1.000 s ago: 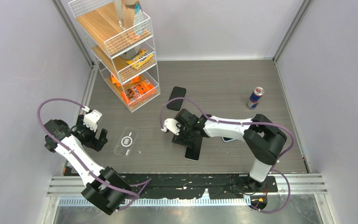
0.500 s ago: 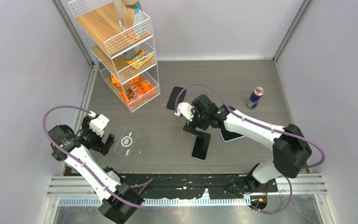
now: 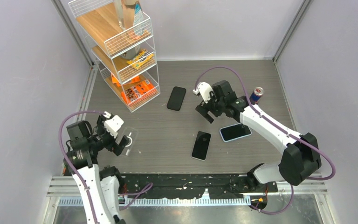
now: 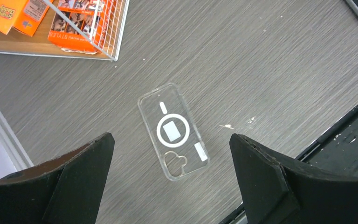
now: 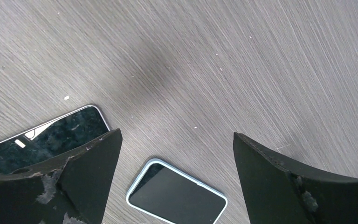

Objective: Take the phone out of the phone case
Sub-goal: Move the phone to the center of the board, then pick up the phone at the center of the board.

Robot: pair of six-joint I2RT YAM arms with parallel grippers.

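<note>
Well, the table point(image 3: 168, 135) was grey, flat and streaky like wood. The rack point(image 3: 121, 39) had thin white wire sides and smooth wooden shelves, and it stood far off from both sets of jaws. Shiny orange snack packs point(image 4: 74, 28) lay in it; their writing was upside down and too blurry to read.

The left gripper point(image 4: 168, 136) had its dark, wedge-shaped jaws wide apart, holding nothing. The right gripper point(image 5: 177, 134) was also spread wide and held nothing.

The black phone point(image 3: 201, 145) lay flat on the table, out of its case and well away from the left jaws. A blue-edged phone point(image 5: 177, 193) with round corners lay below the gap of the right jaws.

The clear case point(image 4: 173, 132) lay flat under the gap of the left jaws. It was see-through, with a white ring on it.

A small round can point(image 3: 257, 94) stood behind the right jaws, its writing too tiny to read.
</note>
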